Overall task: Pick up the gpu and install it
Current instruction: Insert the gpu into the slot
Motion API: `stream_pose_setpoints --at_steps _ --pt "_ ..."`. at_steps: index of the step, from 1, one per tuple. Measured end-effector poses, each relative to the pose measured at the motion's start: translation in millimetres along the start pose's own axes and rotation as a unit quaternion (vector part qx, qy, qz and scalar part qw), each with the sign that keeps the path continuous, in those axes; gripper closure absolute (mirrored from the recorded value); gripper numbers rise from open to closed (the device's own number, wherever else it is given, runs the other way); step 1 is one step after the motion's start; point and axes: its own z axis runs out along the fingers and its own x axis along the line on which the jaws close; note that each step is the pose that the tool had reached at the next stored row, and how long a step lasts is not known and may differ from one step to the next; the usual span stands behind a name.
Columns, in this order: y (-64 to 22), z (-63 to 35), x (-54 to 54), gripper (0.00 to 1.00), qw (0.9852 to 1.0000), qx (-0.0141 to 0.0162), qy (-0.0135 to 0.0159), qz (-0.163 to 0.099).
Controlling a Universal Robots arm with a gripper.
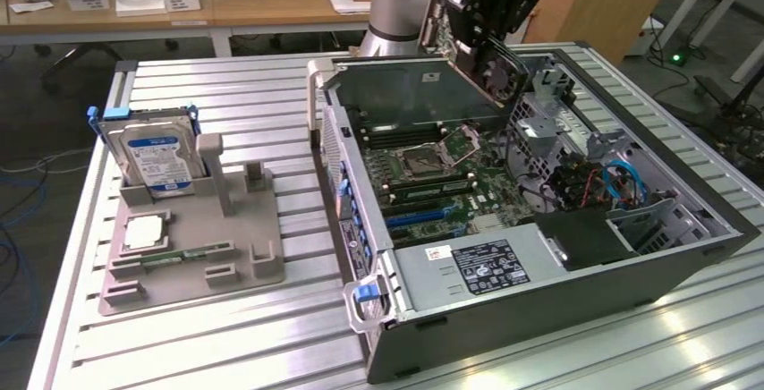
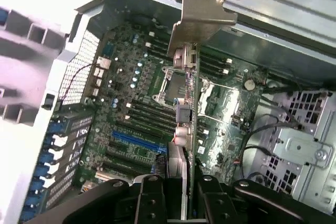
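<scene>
Exterior view: the pincer [image 1: 492, 14] hangs over the open computer case [image 1: 538, 327] on the surface [image 1: 215, 336], clenched on the gpu [image 1: 504, 72], carried on edge, likely to slot straight down. Wrist view: the card sits above the motherboard [image 2: 131, 98], its metal bracket [image 2: 202, 14] farthest from the pincer

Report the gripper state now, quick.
The gripper: closed on the gpu, holding it above the open computer case.
</scene>
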Motion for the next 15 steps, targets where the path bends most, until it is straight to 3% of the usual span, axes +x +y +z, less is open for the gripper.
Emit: stream_pose_setpoints --at_steps 1,5,8,11,15 --pt "0.0 0.0 0.0 0.72 0.9997 0.0002 0.0012 -0.025" --pt "0.0 0.0 0.0 0.72 0.9982 0.0006 0.0030 -0.061" --pt "0.0 0.0 0.0 0.72 0.9961 0.0011 0.0044 -0.088" --pt "0.0 0.0 0.0 0.72 0.9934 0.0017 0.0058 -0.115" --pt "0.0 0.0 0.0 0.72 0.9884 0.0028 0.0080 -0.151"
